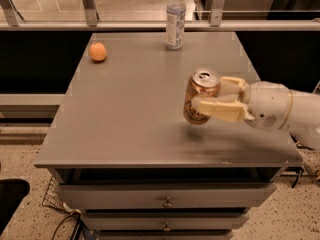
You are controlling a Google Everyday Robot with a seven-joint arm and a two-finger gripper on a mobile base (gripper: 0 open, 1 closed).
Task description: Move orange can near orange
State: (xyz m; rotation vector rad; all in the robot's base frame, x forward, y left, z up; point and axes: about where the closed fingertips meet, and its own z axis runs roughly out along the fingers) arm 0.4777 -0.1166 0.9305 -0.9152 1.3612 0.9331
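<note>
So, orange (98, 51) sits well left of the water bottle (175, 19); orange can (201, 96) hangs right of & well in front of the bottle, off the table (125, 134), w/ gripper (209, 96) clamped round it. Pickup looks done; carry to the orange & set-down remain.

Pale yellow gripper (206, 95) at the very tip of the arm, closed around the orange can (202, 87). Two flat, chunky fingers (220, 109), the colour of butter, with soft rounded ends. One finger in front, the other one partly hidden at the back. Right behind the gripper, a fat white wrist (265, 106), smooth and round like a big egg. Further back from the gripper, a thin brownish ring around the white shell. Behind the ring, more plain white arm (306, 120), smooth and a bit shiny.
</note>
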